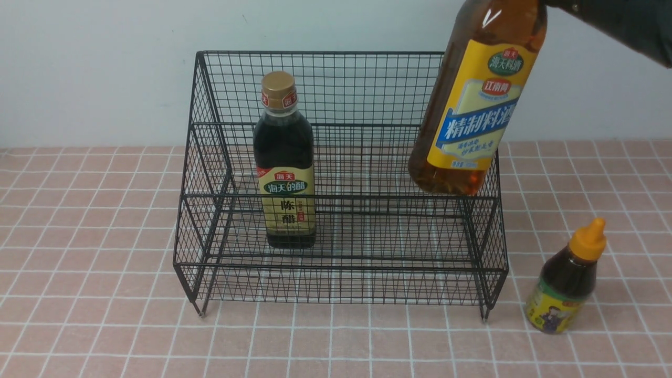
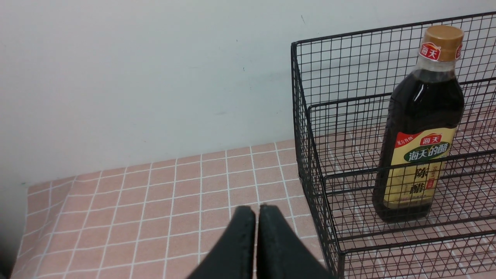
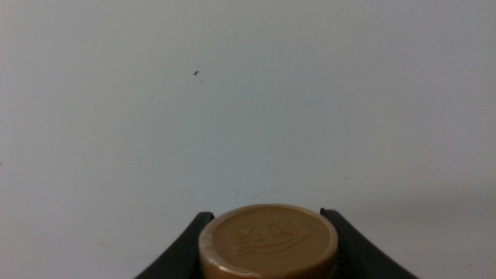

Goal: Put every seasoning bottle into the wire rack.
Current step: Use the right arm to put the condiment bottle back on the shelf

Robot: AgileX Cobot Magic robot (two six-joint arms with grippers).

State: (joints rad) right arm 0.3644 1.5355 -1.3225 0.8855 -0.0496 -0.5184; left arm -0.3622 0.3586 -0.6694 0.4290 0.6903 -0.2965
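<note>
The black wire rack (image 1: 210, 157) stands on the pink-tiled table (image 1: 94, 236), its tall back close to the pale wall (image 1: 94, 68) at the far side. Inside it, left of centre and behind the front rails, the vinegar bottle (image 1: 285, 173) stands upright, gold cap on top and beige label facing the near side.

The amber bottle (image 1: 472, 105) hangs in the air over the right end of the rack. It is tilted, its top leaning to the right and running out of the front view, and its base shows level with the rack's middle rail near the right side wall. Whether the base touches the wire cannot be told. The right arm (image 1: 619, 26) reaches in from the upper right corner. In the right wrist view the right fingers (image 3: 190, 244) are part-way open and pressed against either side of the bottle's tan cap (image 3: 269, 236), so they carry the bottle by its top.

The small dark bottle (image 1: 567, 283) with the orange nozzle stands on the table outside the rack, just right of its near right leg and apart from it.

The left fingers (image 2: 248, 232) are closed flat against each other and hold nothing. They hover over bare tiles to the left of the rack, outside its left side wall.
</note>
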